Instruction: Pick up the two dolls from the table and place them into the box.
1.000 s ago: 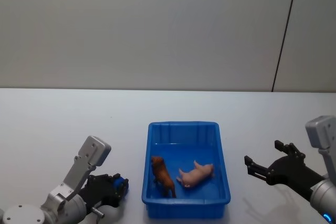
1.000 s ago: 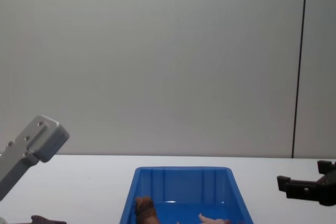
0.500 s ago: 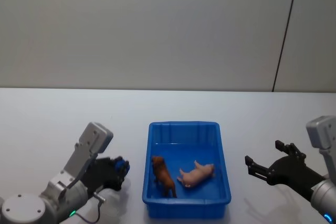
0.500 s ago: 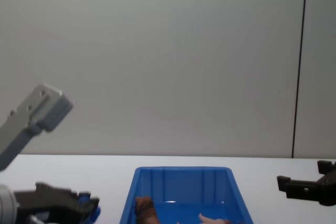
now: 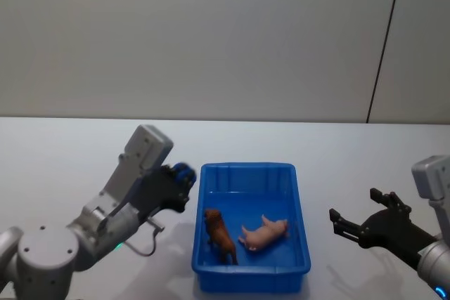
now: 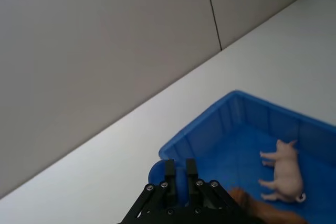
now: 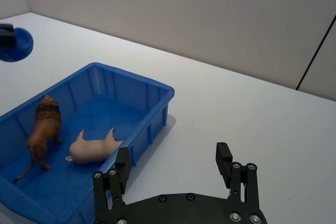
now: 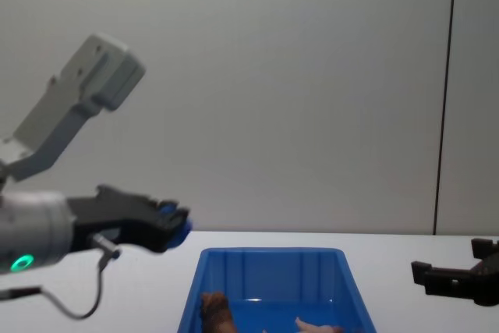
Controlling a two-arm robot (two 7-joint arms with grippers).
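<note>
The left gripper [image 5: 179, 186] is up in the air just left of the box [image 5: 251, 287], near its far left corner. Its two fingers are pressed close together around a small blue round piece [image 6: 163, 179]; it is one of the dolls, though I can't tell what kind. Two other dolls are already inside the box. The brown doll [image 5: 219, 234] stands on its four legs in the near left part of the box, with its long body running from far to near. The pink doll [image 5: 264, 233] lies on its side right next to it, more in the middle, with its long body pointing left to right. The two are close but I can't tell if they touch. The box sits on the white table [image 5: 84, 152], in the middle, between the two arms. The right gripper [image 5: 355, 224] hangs low over the table on the right, well apart from the box, with its fingers spread wide and nothing in them. The dolls in the box lie to the right of the left gripper and a bit nearer to the robot, so the left arm is the closer one. I think the job is not done yet, since the blue doll is still in the left gripper.
</note>
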